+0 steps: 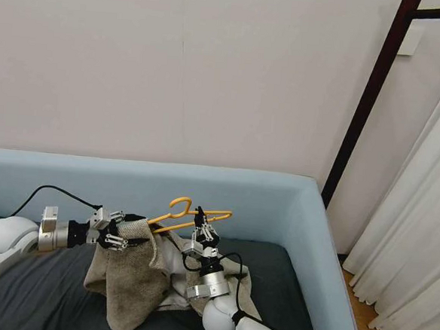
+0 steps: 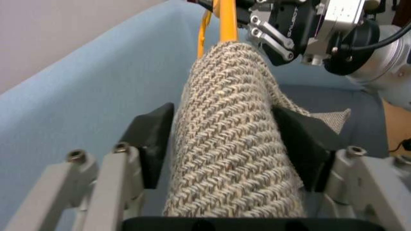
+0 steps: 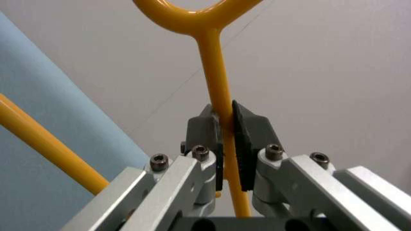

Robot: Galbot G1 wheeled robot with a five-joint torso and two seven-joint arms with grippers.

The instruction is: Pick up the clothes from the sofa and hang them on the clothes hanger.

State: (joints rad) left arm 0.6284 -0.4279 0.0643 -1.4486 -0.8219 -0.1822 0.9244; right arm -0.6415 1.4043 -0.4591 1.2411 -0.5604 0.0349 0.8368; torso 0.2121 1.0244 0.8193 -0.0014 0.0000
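Sagging beige woven cloth (image 1: 132, 283), yellow hanger (image 1: 215, 213)

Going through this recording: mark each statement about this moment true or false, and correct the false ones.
1. The right gripper is shut on the yellow hanger. True.
2. The left gripper is open and empty. False: it is shut on the knit garment.
3. The garment lies flat and untouched. False: its upper part is lifted, clamped by the left gripper.
4. The sofa is light blue. True.
5. The hanger hangs from a rail. False: the right gripper holds it above the sofa.
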